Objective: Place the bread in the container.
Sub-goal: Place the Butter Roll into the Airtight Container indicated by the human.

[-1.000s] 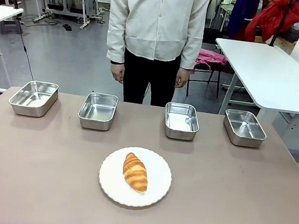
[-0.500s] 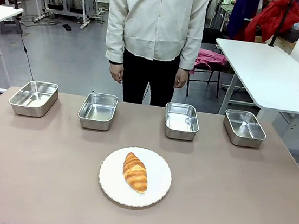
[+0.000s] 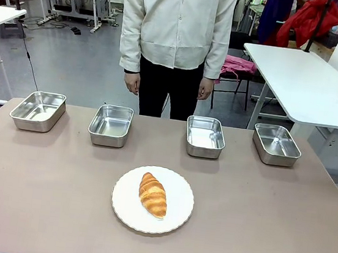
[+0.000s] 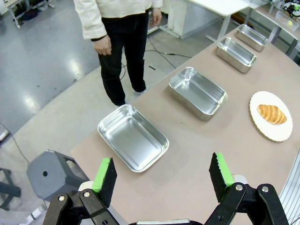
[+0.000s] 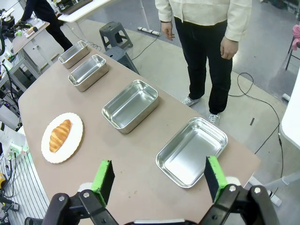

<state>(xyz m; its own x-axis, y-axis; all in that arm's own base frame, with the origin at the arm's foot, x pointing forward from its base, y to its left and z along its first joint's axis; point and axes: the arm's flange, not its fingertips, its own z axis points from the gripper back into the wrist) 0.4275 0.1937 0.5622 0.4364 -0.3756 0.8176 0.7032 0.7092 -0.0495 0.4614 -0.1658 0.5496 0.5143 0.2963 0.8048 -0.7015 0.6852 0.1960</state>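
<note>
The croissant [image 3: 153,194] lies on a round white plate [image 3: 123,210] at the table's near middle; it also appears as the croissant [image 4: 272,113] in the left wrist view and the croissant [image 5: 59,135] in the right wrist view. Four steel pans stand in a row along the far edge: pan [image 3: 37,110], pan [image 3: 110,125], pan [image 3: 205,136], pan [image 3: 276,144]. My left gripper [image 4: 162,179] hangs open high above the leftmost pan [image 4: 132,137]. My right gripper [image 5: 158,180] hangs open high above the rightmost pan [image 5: 191,151]. Both hold nothing.
A person [image 3: 176,41] stands at the far side behind the two middle pans, hands down at their sides. A grey stool [image 4: 51,173] stands off the table's left end. A white table [image 3: 304,81] stands at the back right.
</note>
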